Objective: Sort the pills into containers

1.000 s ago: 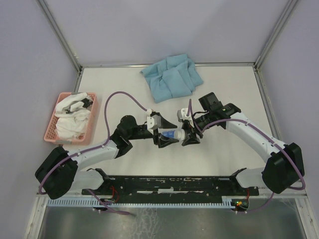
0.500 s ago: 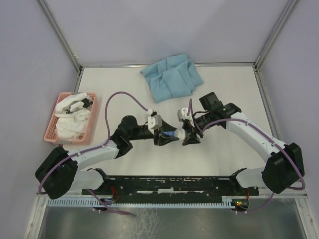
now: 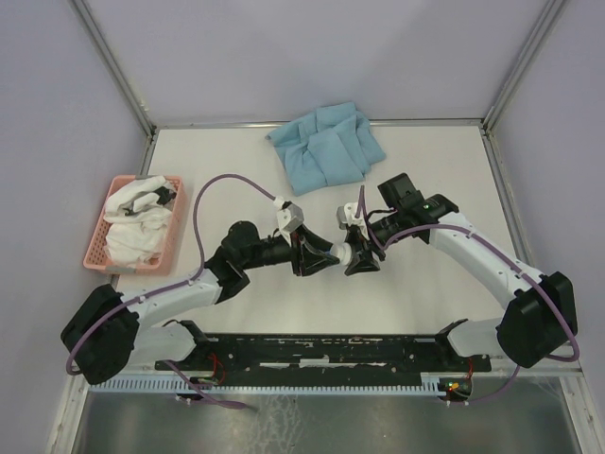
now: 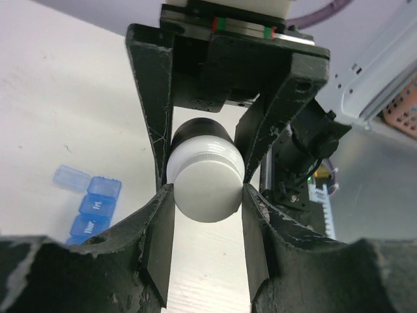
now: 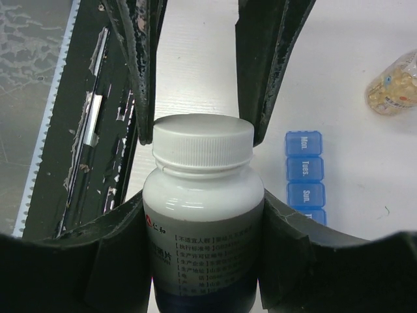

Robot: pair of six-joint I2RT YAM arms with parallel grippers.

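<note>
A white pill bottle (image 5: 203, 215) with a printed grey and blue label is held level above the table between my two arms. My right gripper (image 5: 203, 208) is shut on its body. My left gripper (image 4: 205, 195) faces it from the other side, its pads pressed on both sides of the white screw cap (image 4: 205, 179). From above, the two grippers (image 3: 317, 257) (image 3: 355, 255) meet nose to nose. The blue containers (image 5: 305, 173), lids marked with days, lie on the table beneath, also seen as a blue strip (image 4: 91, 202). A clear packet of yellowish pills (image 5: 394, 85) lies past them.
A pink basket (image 3: 99, 248) of white cloths stands at the left edge. A folded blue cloth (image 3: 326, 147) lies at the back of the table. A black rail (image 3: 331, 350) runs along the near edge between the arm bases.
My left gripper has stayed at the bottle's cap and its jaws have narrowed onto it. The right arm and the bottle have stayed in place.
</note>
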